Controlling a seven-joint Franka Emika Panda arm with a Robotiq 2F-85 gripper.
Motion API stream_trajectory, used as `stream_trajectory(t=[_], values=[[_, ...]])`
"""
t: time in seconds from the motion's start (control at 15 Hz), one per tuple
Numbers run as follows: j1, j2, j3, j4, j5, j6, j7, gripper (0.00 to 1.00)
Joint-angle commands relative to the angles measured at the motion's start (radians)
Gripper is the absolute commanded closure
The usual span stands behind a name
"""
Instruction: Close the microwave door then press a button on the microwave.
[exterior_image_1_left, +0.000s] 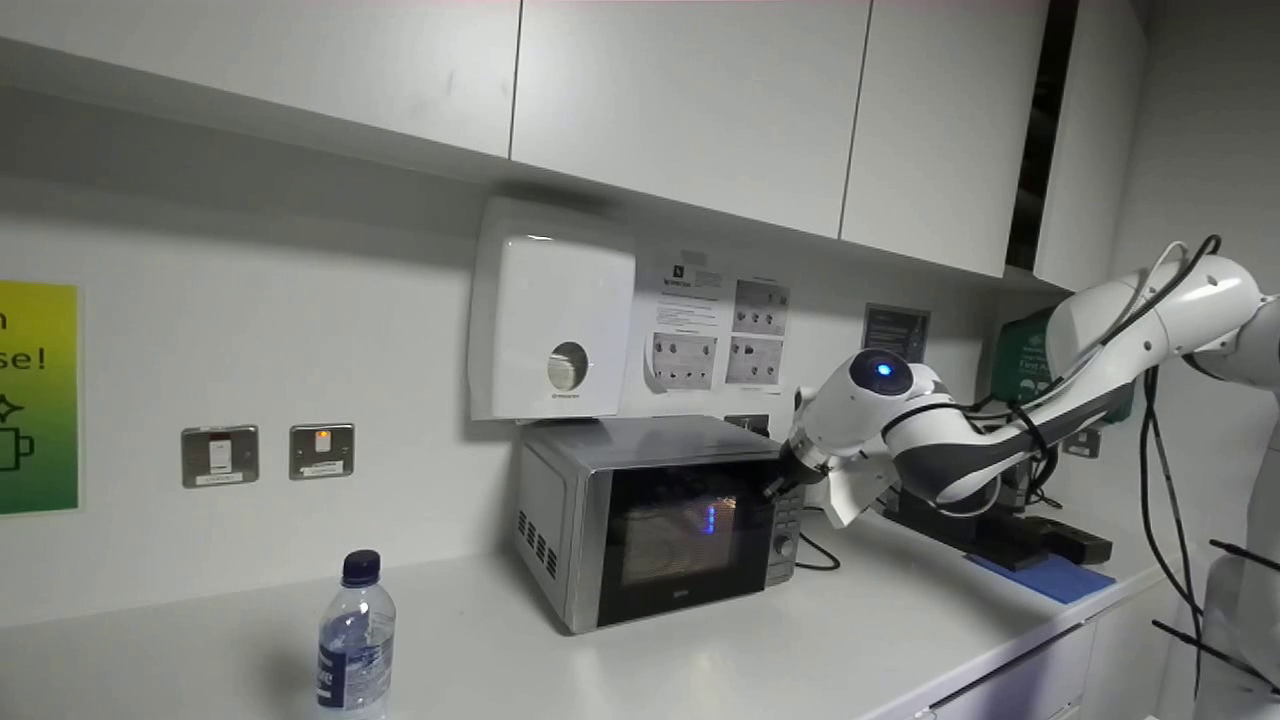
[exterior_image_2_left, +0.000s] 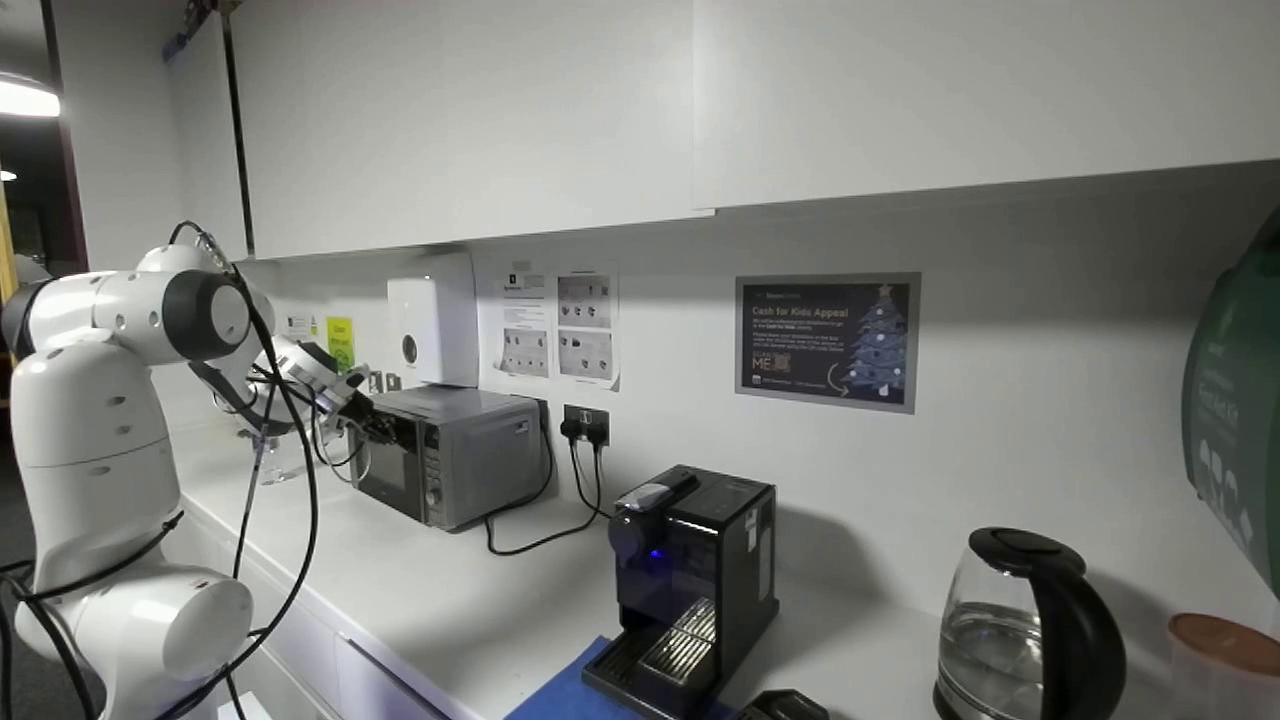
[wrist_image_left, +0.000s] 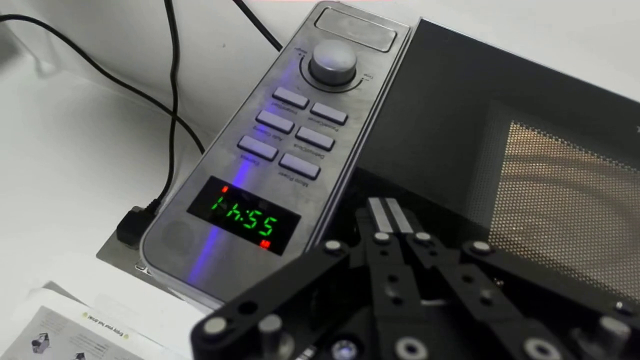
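The silver-grey microwave (exterior_image_1_left: 650, 440) stands on the counter against the wall; it also shows in an exterior view (exterior_image_2_left: 490, 450). Its dark glass door (exterior_image_1_left: 680, 550) looks shut and lies flush beside the control strip in the wrist view (wrist_image_left: 440, 90). The strip (wrist_image_left: 320, 200) carries a knob (wrist_image_left: 334, 61), several pale buttons (wrist_image_left: 299, 165) and a lit green display (wrist_image_left: 245, 215). My gripper (wrist_image_left: 390, 215) is shut and empty, in front of the door near the strip's display end. It also shows at the door's upper corner in both exterior views (exterior_image_1_left: 775, 487) (exterior_image_2_left: 380, 430). Contact cannot be told.
A water bottle (exterior_image_1_left: 357, 640) stands on the counter (exterior_image_1_left: 470, 640). A white dispenser (exterior_image_1_left: 560, 310) hangs above the microwave. Black cables (exterior_image_2_left: 520, 545) run beside it. A coffee machine (exterior_image_2_left: 690, 570) and a kettle (exterior_image_2_left: 1030, 620) stand further along. Cabinets (exterior_image_1_left: 690, 110) hang overhead.
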Motion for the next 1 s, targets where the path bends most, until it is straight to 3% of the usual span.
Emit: stream_trajectory(t=[0.0, 0.93], values=[[-0.044, -0.027, -0.021, -0.006, -0.073, 0.063, 0.005, 1.0], [-0.06, -0.024, -0.031, -0.003, -0.07, 0.098, -0.008, 1.0]])
